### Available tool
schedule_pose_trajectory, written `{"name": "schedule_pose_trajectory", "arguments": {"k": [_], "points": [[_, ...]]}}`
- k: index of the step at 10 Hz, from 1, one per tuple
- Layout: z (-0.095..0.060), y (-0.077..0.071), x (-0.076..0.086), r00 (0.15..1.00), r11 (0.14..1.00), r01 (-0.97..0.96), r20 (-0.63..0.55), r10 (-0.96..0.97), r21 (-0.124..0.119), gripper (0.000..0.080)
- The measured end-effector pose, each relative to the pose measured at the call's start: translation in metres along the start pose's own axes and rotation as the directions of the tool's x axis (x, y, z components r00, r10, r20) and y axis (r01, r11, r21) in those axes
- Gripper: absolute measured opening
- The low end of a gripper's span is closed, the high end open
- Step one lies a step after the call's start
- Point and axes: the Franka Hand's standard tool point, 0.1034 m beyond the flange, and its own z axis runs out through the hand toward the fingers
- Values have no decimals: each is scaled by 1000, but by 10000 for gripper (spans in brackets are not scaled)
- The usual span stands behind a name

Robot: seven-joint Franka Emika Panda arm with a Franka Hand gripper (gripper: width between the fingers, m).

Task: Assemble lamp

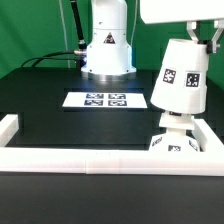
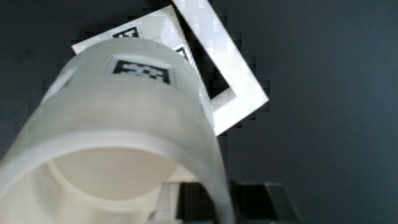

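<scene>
1. You see one pincer (image 1: 193, 30) at the exterior view's right, clamped on the upper rim of the one shade (image 1: 179, 81); in the wrist view one dark fingertip (image 2: 262, 197) stands outside the shade (image 2: 128, 130) wall, its partner just inside the rim.
2. One shade hangs tilted directly below the pincer, clear of the black worktop (image 1: 70, 125).
3. One bulb (image 1: 176, 124) stands directly beneath the shade, its top hidden by the shade's lower edge; you cannot tell whether they touch.
4. One base (image 1: 175, 146) sits under the bulb, lowest below the pincer, against the front rail (image 1: 100, 157).
5. Three white rails show: the front one, one at the left side (image 1: 9, 130), far from the pincer, and one at the right side.
6. One marker board (image 1: 105, 100) lies flat, well apart from the pincer.
7. One robot pedestal (image 1: 106, 52) stands behind that board.
</scene>
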Motion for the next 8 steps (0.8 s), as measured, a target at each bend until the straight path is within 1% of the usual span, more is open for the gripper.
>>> {"name": "schedule_pose_trajectory", "arguments": {"k": [2, 3, 4, 5, 6, 7, 8], "points": [[13, 6, -3, 1000, 1000, -2, -5, 2, -9, 44], [14, 5, -4, 1000, 1000, -2, -4, 2, -10, 44], [13, 6, -3, 1000, 1000, -3, -4, 3, -10, 119], [14, 6, -3, 1000, 1000, -3, -4, 3, -10, 119], [14, 6, -3, 1000, 1000, -3, -4, 3, -10, 257], [13, 6, -3, 1000, 1000, -3, -4, 3, -10, 441], [8, 6, -2, 1000, 1000, -5, 1, 5, -10, 576]]}}
